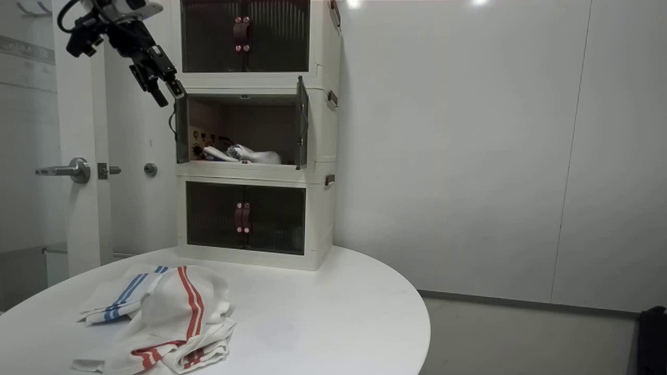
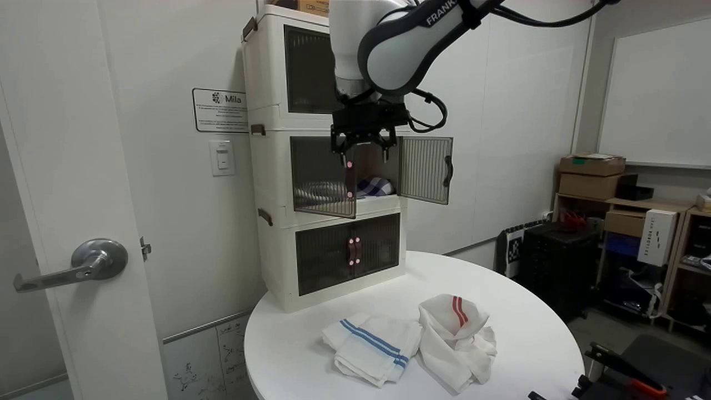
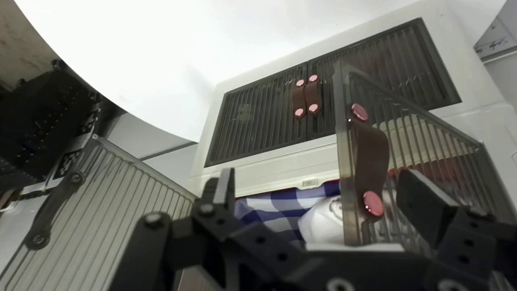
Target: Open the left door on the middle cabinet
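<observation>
The middle cabinet (image 1: pixel 229 171) (image 2: pixel 272 172) is a white-framed box with both paned doors standing open. Its left door (image 1: pixel 181 130) (image 2: pixel 319 180) is swung outward and also shows in the wrist view (image 3: pixel 424 129), with a brown handle and pink studs. The right door (image 1: pixel 302 125) (image 2: pixel 425 169) (image 3: pixel 133 194) is swung wide open. My gripper (image 1: pixel 171 99) (image 2: pixel 365 158) is open and empty, close to the left door's upper part. In the wrist view the door's free edge shows between the spread fingers (image 3: pixel 323 190); I cannot tell whether they touch it.
A checked cloth (image 2: pixel 375 187) (image 3: pixel 278 206) lies inside the middle cabinet. Dark-paned cabinets stand above (image 1: pixel 245 80) and below (image 1: pixel 245 263). Blue-striped (image 2: pixel 372 344) and red-striped (image 2: pixel 455 339) towels lie on the round white table (image 1: pixel 365 302). A room door with a lever handle (image 1: pixel 78 171) stands beside the tower.
</observation>
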`<state>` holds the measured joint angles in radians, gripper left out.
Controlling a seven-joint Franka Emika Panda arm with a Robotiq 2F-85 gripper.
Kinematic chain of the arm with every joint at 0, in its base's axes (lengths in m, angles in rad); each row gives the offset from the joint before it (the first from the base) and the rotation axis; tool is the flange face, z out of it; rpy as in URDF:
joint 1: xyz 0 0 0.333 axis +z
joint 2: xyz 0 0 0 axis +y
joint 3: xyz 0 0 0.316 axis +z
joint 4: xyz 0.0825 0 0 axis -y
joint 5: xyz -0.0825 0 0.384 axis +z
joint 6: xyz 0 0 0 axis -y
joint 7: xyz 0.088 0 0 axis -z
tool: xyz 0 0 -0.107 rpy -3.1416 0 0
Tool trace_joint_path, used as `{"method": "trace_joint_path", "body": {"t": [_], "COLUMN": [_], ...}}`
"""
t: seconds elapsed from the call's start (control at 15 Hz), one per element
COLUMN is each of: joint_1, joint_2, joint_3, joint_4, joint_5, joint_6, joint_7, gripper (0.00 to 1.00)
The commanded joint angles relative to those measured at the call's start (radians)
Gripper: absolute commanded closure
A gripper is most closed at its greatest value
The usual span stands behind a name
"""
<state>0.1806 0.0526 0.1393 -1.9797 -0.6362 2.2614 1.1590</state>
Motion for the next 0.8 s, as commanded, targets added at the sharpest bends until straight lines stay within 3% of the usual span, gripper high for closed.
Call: {"method": "trace_joint_path", "body": {"t": [0.0,0.2,0.73], "joint_1": [-0.01,-0.009,-0.058], "joint_2": [-0.042,-0.06,-0.096], "joint_3": [0.009,0.007,-0.016], "joint_4": [-0.02,-0.002,0.031], "joint_5": [0.181,0.273,0.242], "joint_6": [0.009,-0.032,-0.014], "joint_7": [-0.27,-0.477,-0.76], "gripper": [0.0,0.0,0.0]}}
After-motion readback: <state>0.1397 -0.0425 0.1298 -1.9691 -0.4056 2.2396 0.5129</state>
